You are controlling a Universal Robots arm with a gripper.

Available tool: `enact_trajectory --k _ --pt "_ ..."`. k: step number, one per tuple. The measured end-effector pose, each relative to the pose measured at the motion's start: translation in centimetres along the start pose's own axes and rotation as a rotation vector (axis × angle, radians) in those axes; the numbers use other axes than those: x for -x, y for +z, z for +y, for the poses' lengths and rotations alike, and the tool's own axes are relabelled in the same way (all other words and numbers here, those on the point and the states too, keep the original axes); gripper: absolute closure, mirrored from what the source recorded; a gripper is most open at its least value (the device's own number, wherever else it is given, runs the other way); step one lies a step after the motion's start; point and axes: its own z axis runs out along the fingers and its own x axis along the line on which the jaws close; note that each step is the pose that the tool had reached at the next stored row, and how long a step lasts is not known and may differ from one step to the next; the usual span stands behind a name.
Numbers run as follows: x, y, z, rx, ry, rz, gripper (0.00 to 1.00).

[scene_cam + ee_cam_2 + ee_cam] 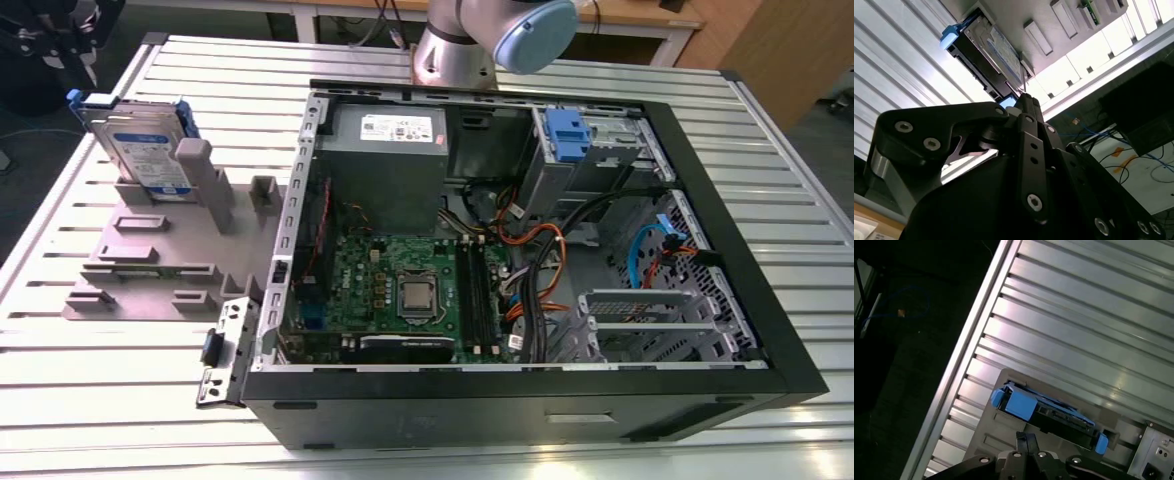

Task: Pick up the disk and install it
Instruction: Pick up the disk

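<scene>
The disk (140, 145) stands on edge in a grey holder (147, 265) on the exterior view's left, beside the open computer case (534, 395). Its white-and-blue label faces the camera and a blue bracket edges it. In the first wrist view the disk (1046, 410) sits in the holder just beyond my gripper (1026, 440). In the second wrist view my gripper (1024, 97) points at the disk (999, 50) from a short distance, apart from it. The black fingers meet at their tips, with nothing between them.
Inside the case are a grey power supply box (387, 165), a motherboard (400, 285), cables, and a drive bay holding another blue-tabbed drive (566, 135). The ribbed metal table (80, 400) drops off to a dark floor past its edge (974, 330).
</scene>
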Motion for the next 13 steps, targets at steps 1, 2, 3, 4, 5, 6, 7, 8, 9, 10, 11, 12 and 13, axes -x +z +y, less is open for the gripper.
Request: enact_trajectory --k 1,2,3,4,5,6,7,8,9,10,11,12,13 --pt "0.0 0.0 0.0 -0.0003 -0.006 0.0002 0.89" --pt "0.0 0.0 0.0 -0.0005 -0.013 0.0004 0.89" --pt "0.0 0.0 0.0 -0.0008 -0.02 0.0008 0.89" --pt "0.0 0.0 -0.01 -0.0011 -0.027 0.0011 0.89" --pt "0.0 0.0 -0.01 -0.0014 -0.036 0.0014 0.89" --pt "0.0 0.0 -0.01 -0.0018 -0.046 0.0018 0.89" --pt "0.0 0.0 -0.01 -0.0023 -0.057 0.0022 0.89" --pt "0.0 0.0 -0.01 -0.0027 -0.069 0.0028 0.89" --pt "0.0 0.0 -0.01 -0.0031 -0.079 0.0031 0.89" --pt "0.0 0.01 -0.01 -0.0034 -0.088 0.0034 0.89" --pt "0.0 0.0 -0.01 -0.0038 -0.098 0.0038 0.89" --pt "0.0 0.0 -0.01 -0.0042 -0.107 0.0041 0.89" --pt "0.0 0.01 -0.01 -0.0047 -0.117 0.0041 0.89"
